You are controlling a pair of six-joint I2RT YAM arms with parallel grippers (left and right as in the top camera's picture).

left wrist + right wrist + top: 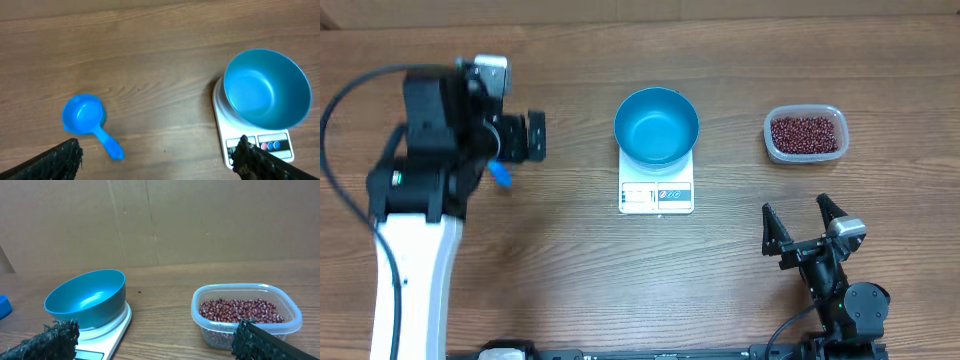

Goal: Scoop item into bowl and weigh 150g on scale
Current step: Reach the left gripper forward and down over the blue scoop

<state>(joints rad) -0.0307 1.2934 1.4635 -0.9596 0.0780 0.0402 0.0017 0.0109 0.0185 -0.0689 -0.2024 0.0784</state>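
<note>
No writing can be read anywhere: the only print is on the scale's front strip, and it is too small to make out. At the far left of the wood-grain table [570,280], the left arm rises from the near edge as a smooth white link topped with black joints, and a black cable loops off its shoulder. Its wrist is bent so that the left gripper [532,136] points toward the middle of the table, and the wrist view shows its rough black fingers [62,159] spread wide with nothing between them. Below it lies a small glossy blue plastic scoop [82,115] with a round cup and a short handle, clear of the fingers and mostly hidden under the arm from overhead. In the middle, the bowl [656,125] is round, deep, bright blue and smooth inside, and it holds nothing. It sits on the scale [656,198], a flat white square. The bowl overhangs the scale, leaving the display strip with its red and blue button dots [270,145] showing at the near edge. Farther right, well apart from the bowl, a clear plastic tub [770,135] with rounded corners holds all the beans [805,134], a loose maroon layer of tiny glossy grains. Nearest the front on the right, the right arm is folded low. The right gripper [794,205] aims up the table toward the tub with its jaws standing wide apart and empty. Its wrist camera looks level across the table at the bowl, the tub and a plain cardboard wall [200,220].
</note>
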